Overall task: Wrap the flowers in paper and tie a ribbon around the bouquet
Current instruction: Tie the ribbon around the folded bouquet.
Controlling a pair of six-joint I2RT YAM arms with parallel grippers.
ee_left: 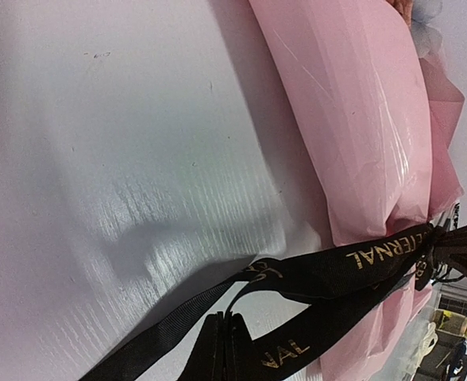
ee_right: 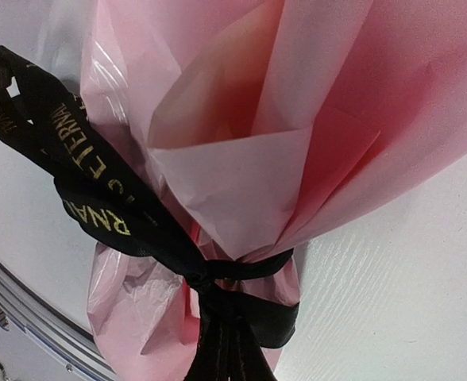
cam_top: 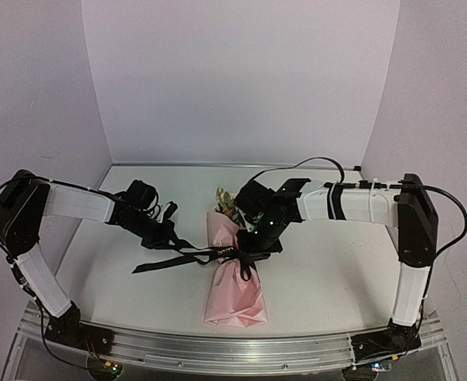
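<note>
The bouquet lies on the table with its pink paper [cam_top: 235,290] flaring toward the near edge. The flowers [cam_top: 225,200] show at its far end. A black ribbon [cam_top: 210,254] with gold lettering is knotted round the cone's waist. My left gripper [cam_top: 179,244] is to the left of the cone, shut on a ribbon strand [ee_left: 353,262], its fingertips [ee_left: 218,341] pinching the strand beside the paper [ee_left: 353,119]. My right gripper [cam_top: 251,252] is over the waist, shut on the ribbon just below the knot [ee_right: 203,274], with the paper [ee_right: 257,119] filling the view behind it.
Loose ribbon tails [cam_top: 150,266] trail left on the white table [cam_top: 329,270]. The table's metal front rail [cam_top: 218,349] runs along the near edge. Pale walls close in the back and both sides.
</note>
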